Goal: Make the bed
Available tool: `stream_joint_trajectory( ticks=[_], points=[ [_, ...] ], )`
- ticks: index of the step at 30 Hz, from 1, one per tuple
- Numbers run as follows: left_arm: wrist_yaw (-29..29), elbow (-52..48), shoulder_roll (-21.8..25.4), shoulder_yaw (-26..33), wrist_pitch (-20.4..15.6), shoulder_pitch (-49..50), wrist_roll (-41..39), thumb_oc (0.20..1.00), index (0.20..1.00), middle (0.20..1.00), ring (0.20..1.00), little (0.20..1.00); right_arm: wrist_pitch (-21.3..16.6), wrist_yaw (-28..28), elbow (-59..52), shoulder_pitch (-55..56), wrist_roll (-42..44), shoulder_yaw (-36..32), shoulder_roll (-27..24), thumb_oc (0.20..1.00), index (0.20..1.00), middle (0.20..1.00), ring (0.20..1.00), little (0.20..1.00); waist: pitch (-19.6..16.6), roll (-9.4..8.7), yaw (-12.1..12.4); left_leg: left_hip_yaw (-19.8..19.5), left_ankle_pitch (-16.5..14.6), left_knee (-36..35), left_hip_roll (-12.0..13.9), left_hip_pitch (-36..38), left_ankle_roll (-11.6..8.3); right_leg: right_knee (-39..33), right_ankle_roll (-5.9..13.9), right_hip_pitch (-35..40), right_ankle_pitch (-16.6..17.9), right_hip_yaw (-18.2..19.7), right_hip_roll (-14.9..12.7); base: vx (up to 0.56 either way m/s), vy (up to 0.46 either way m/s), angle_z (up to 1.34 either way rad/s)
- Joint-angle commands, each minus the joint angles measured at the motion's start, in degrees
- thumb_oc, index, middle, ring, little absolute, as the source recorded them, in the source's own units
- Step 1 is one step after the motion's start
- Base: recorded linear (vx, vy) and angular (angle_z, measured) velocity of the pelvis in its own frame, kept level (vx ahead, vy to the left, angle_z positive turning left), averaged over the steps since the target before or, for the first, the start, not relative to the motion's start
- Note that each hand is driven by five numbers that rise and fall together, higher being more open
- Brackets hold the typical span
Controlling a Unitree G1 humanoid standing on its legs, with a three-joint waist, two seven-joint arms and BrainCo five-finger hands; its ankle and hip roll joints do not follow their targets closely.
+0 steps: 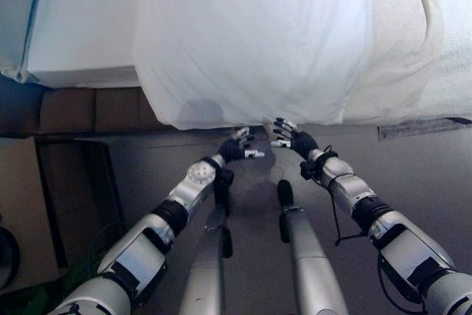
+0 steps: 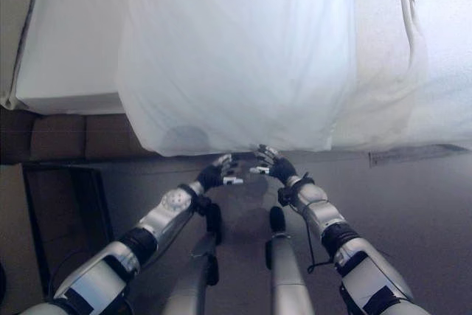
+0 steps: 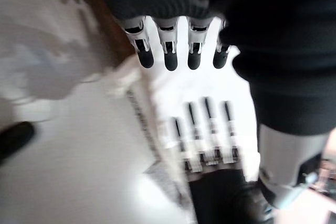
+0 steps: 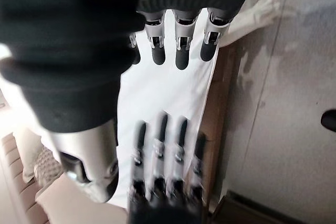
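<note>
The left hand (image 1: 234, 148) and right hand (image 1: 293, 138) are held close together above the grey floor (image 1: 413, 175), fingers loosely spread, nothing grasped. Just beyond, the white duvet (image 1: 251, 42) is draped over the bed (image 1: 81, 35) edge. No readable writing is seen.

No text, label, number or sign can be read anywhere in these views.
</note>
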Motion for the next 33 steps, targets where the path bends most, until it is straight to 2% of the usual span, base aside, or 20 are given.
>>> stream_joint_trajectory(
  ticks=[1,3,8,11,17,22,27,30,31,33],
  points=[
    [-0.9,0.0,1.8,3.8,-3.2,-4.1,-2.3,1.0,1.0,1.0,1.0,1.0,0.1,4.4,-2.0,-4.9,5.5,-1.1,-0.9,1.0,1.0,1.0,1.0,1.0,-0.6,-1.14,-0.4,1.0,-6.3,9.6,-0.4,-4.8,0.03,-7.8,4.0,0.4,7.1,1.1,-0.4,-0.07,0.016,-0.05],
    [-0.5,0.3,3.3,4.4,-4.0,-6.4,-1.4,1.0,1.0,1.0,1.0,1.0,1.1,5.9,-1.1,-7.6,7.7,-0.9,-1.2,1.0,1.0,1.0,1.0,1.0,-0.5,-1.26,-0.3,1.1,-6.8,12.0,-0.4,-7.2,-0.06,-5.8,3.89,-2.0,6.9,1.5,-0.3,-0.04,0.012,-0.06],
    [-0.6,3.7,6.9,6.1,-4.0,-13.1,-5.0,1.0,1.0,1.0,1.0,1.0,4.7,9.5,2.4,-15.1,12.4,1.3,-2.2,1.0,1.0,1.0,1.0,1.0,0.1,-1.78,-0.2,1.5,-8.3,16.3,0.1,-11.8,-0.09,-1.4,3.72,-6.7,6.1,1.9,-0.2,-0.02,0.022,-0.02],
    [1.6,7.6,8.4,6.9,-4.9,-18.0,-6.6,1.0,1.0,1.0,1.0,1.0,4.4,9.2,5.8,-19.9,14.8,2.6,-2.2,1.0,1.0,1.0,1.0,1.0,0.5,-2.25,0.1,1.5,-8.8,19.1,0.1,-14.3,-0.49,0.4,3.58,-8.7,5.7,1.8,-0.4,-0.01,0.007,0.0],
    [9.7,15.7,11.3,8.0,-5.9,-25.6,-5.3,1.0,1.0,1.0,1.0,1.0,2.1,2.7,12.0,-27.5,16.1,2.1,-1.4,1.0,1.0,1.0,1.0,1.0,0.9,-2.82,-0.5,1.4,-9.0,19.6,-0.2,-15.7,-0.47,1.3,3.39,-10.2,5.1,1.5,-0.5,0.0,0.003,0.02],
    [16.4,18.9,12.0,9.6,-6.8,-28.5,-5.0,1.0,1.0,1.0,1.0,1.0,-0.2,-4.7,19.0,-32.0,16.8,-0.1,-0.7,1.0,1.0,1.0,1.0,1.0,1.0,-3.02,-0.2,1.8,-8.4,16.7,0.1,-14.6,-0.6,-2.3,3.83,-8.8,5.9,1.4,-0.7,0.01,0.005,-0.02],
    [20.3,21.1,13.2,11.3,-6.9,-29.1,-3.9,1.0,1.0,1.0,1.0,1.0,-1.3,-8.9,23.2,-33.4,19.3,-4.7,-3.6,1.0,1.0,1.0,1.0,1.0,1.5,-1.82,0.0,1.9,-7.0,12.8,0.0,-11.8,-1.39,-5.3,4.14,-5.8,6.2,0.8,-1.1,0.03,-0.012,-0.03],
    [22.0,22.2,13.5,14.2,-6.8,-27.6,-7.1,1.0,1.0,1.0,1.0,1.0,-2.0,-14.1,26.8,-33.6,19.8,-7.6,-5.7,1.0,1.0,1.0,1.0,1.0,2.0,-1.11,0.3,2.0,-6.5,10.1,0.1,-9.3,-1.84,-7.2,4.24,-3.4,6.0,0.2,-1.3,0.05,-0.018,0.04],
    [22.0,22.2,13.5,14.2,-6.8,-27.6,-7.2,1.0,1.0,1.0,1.0,1.0,-2.0,-14.2,26.9,-33.7,19.8,-7.5,-5.7,1.0,1.0,1.0,1.0,1.0,2.1,-1.07,0.3,2.0,-6.1,9.8,0.0,-9.3,-1.81,-7.5,4.24,-3.4,6.4,0.2,-1.3,0.05,-0.045,0.04],
    [22.6,22.5,14.5,14.9,-6.2,-26.0,-7.4,1.0,1.0,1.0,1.0,1.0,-1.9,-17.8,28.6,-33.3,19.3,-9.8,-8.5,1.0,1.0,1.0,1.0,1.0,2.1,-0.26,0.5,2.1,-4.9,7.1,0.0,-7.6,-2.27,-9.8,4.55,-1.6,6.8,-0.6,-1.5,0.05,-0.062,0.06]
  ],
)
